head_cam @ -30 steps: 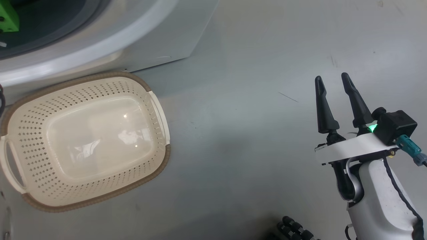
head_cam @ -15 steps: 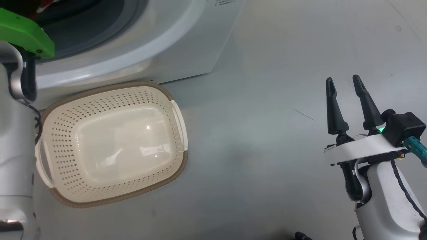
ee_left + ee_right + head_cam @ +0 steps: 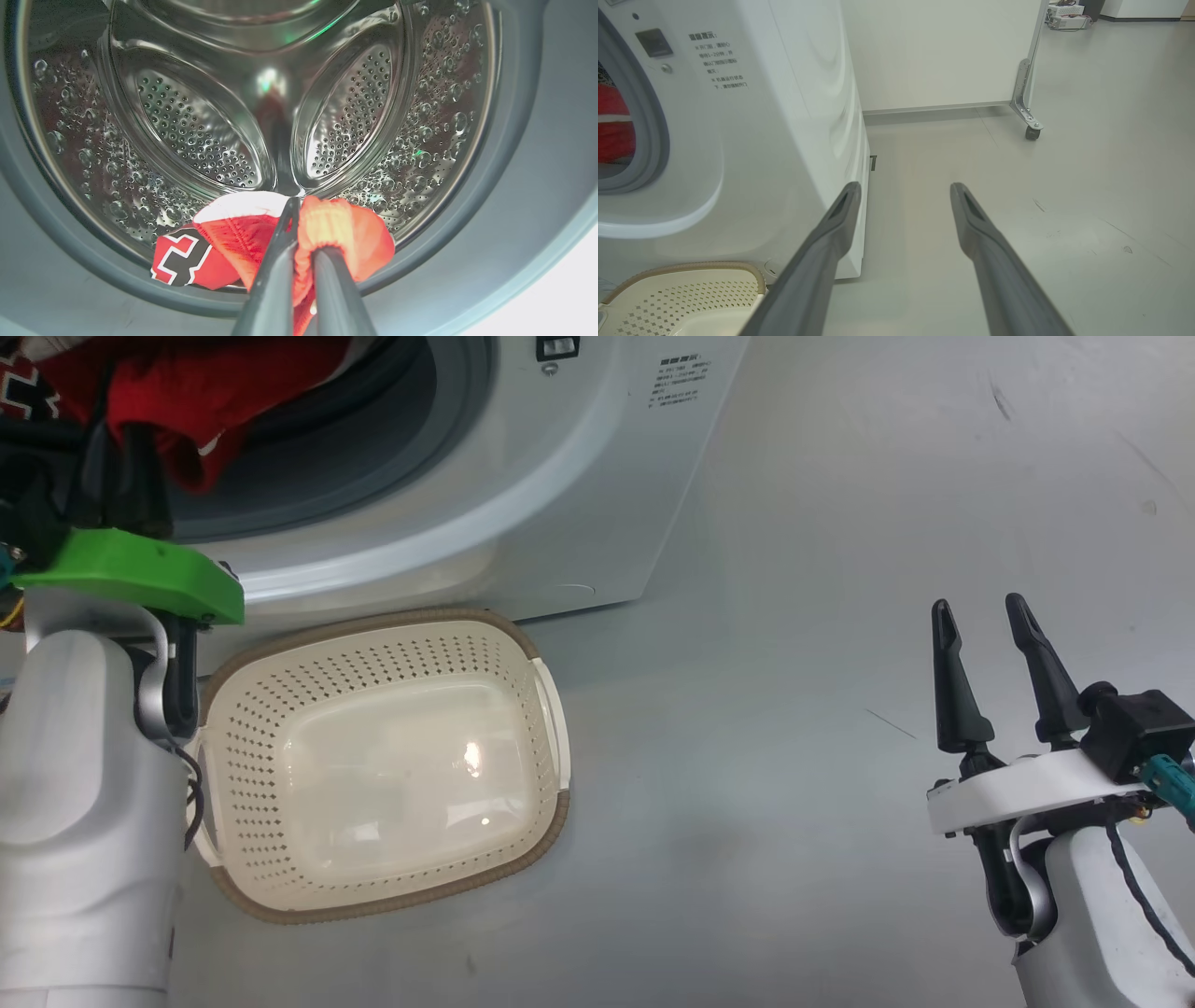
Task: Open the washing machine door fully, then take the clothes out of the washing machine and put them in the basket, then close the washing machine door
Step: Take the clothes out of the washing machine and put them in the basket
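While left fingers (image 3: 275, 280) clamp the clothes (image 3: 224, 247), the basket (image 3: 245, 784) lies below them; right fingers (image 3: 950, 691) gape empty.

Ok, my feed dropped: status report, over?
Left gripper shut on clothes at washing machine mouth. Right gripper open, idle over floor. Basket below, nothing in it.

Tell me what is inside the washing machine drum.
Red clothes with block lettering lie at the front lip of the drum, pinched by the left pincer. Behind them the dimpled steel wall shows. The cloth and pincer hide whatever lies beneath them.
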Controlling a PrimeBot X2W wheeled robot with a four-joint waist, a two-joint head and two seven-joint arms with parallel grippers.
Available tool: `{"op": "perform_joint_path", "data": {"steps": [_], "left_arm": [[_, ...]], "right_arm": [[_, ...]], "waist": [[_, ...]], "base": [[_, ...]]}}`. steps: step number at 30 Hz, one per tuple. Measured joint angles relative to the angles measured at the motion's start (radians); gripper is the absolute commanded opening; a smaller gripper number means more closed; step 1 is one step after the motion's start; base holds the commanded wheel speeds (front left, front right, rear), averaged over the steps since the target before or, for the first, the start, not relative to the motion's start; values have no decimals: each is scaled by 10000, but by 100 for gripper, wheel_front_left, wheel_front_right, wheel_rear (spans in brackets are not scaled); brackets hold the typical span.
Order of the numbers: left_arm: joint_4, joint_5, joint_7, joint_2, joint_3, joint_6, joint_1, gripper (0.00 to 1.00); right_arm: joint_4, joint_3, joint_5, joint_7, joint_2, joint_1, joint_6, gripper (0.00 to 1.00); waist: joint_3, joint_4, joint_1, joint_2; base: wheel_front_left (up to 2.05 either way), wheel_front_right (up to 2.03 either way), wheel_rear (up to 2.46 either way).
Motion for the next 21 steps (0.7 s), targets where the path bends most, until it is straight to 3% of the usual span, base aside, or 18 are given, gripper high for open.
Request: {"op": "perform_joint_path", "data": {"steps": [21], "left_arm": [[-3766, 449, -46, -564, 77, 441, 2630, 0]], "right_arm": [[36, -79, -96, 2, -234, 1030, 0, 100]], "waist": [[-1529, 1134, 0, 0]], "base": [[0, 0, 0]]}}
